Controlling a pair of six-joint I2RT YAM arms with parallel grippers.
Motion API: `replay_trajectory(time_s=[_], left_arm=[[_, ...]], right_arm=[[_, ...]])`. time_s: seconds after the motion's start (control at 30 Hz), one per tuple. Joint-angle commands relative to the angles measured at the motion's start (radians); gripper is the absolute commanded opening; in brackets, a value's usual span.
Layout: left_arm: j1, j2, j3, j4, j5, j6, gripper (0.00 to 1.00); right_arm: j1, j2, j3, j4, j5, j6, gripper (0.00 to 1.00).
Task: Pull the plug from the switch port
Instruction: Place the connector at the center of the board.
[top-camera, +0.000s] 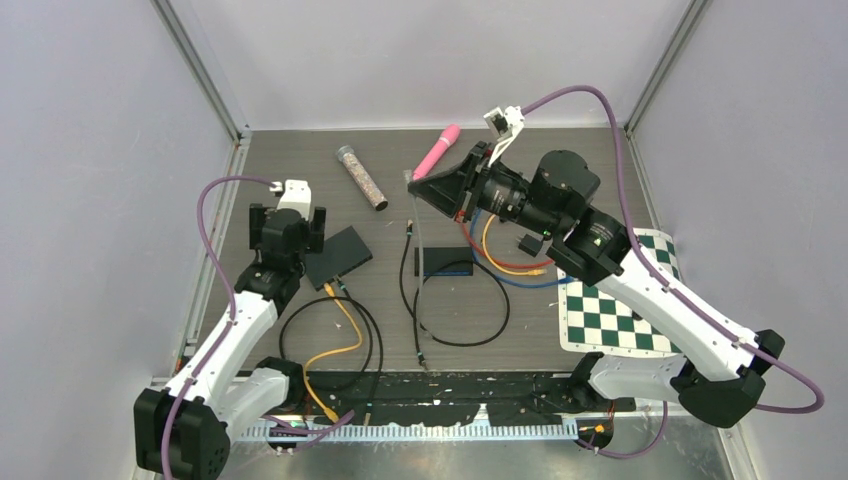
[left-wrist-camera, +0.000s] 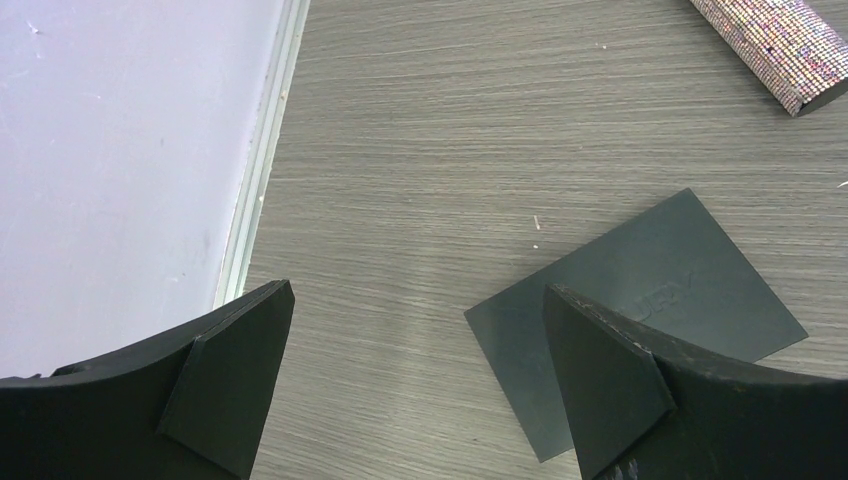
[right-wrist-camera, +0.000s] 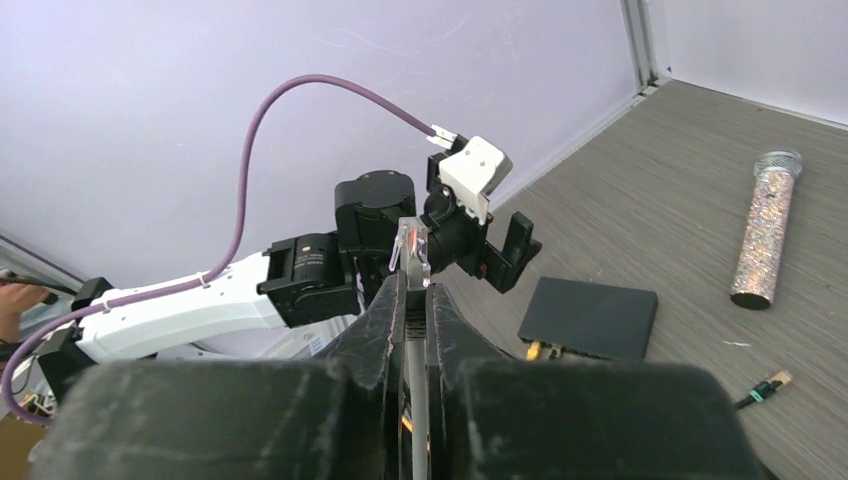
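Observation:
My right gripper (top-camera: 413, 182) is shut on a grey cable just behind its clear plug (right-wrist-camera: 412, 245) and holds it in the air, free of any port; the right wrist view shows the closed gripper (right-wrist-camera: 412, 285). The grey cable (top-camera: 417, 290) hangs down to the table. A black switch (top-camera: 447, 262) lies mid-table with red, blue and orange cables at its right end. A second black switch (top-camera: 338, 257) lies by my left gripper (top-camera: 288, 225), with a yellow plug (right-wrist-camera: 533, 350) in its near edge. My left gripper (left-wrist-camera: 415, 300) is open and empty just left of that switch (left-wrist-camera: 640, 300).
A glitter tube (top-camera: 362, 178) and a pink marker (top-camera: 438, 150) lie at the back. A green chessboard mat (top-camera: 615, 310) is at the right under the right arm. Black and orange cable loops (top-camera: 335, 335) lie near the front, with black tape along the near edge.

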Motion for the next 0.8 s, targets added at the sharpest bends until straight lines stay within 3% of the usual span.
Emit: replay_trajectory(time_s=[0.0,0.37,0.67,0.77], left_arm=[[0.007,-0.008,0.044,0.012,-0.022,-0.018,1.00],[0.006,0.003,0.054,0.001,-0.012,-0.018,1.00],[0.006,-0.002,0.056,-0.009,-0.017,-0.012,1.00],[0.007,-0.001,0.060,-0.020,-0.008,-0.017,1.00]], right_arm=[[0.003,-0.022,0.035,-0.083,0.048,-0.051,0.05],[0.004,-0.026,0.138,-0.171,0.003,-0.096,0.05],[0.002,0.125,0.285,-0.320,0.092,-0.173,0.05],[-0.002,0.262,0.338,-0.395,0.093,-0.182,0.05]])
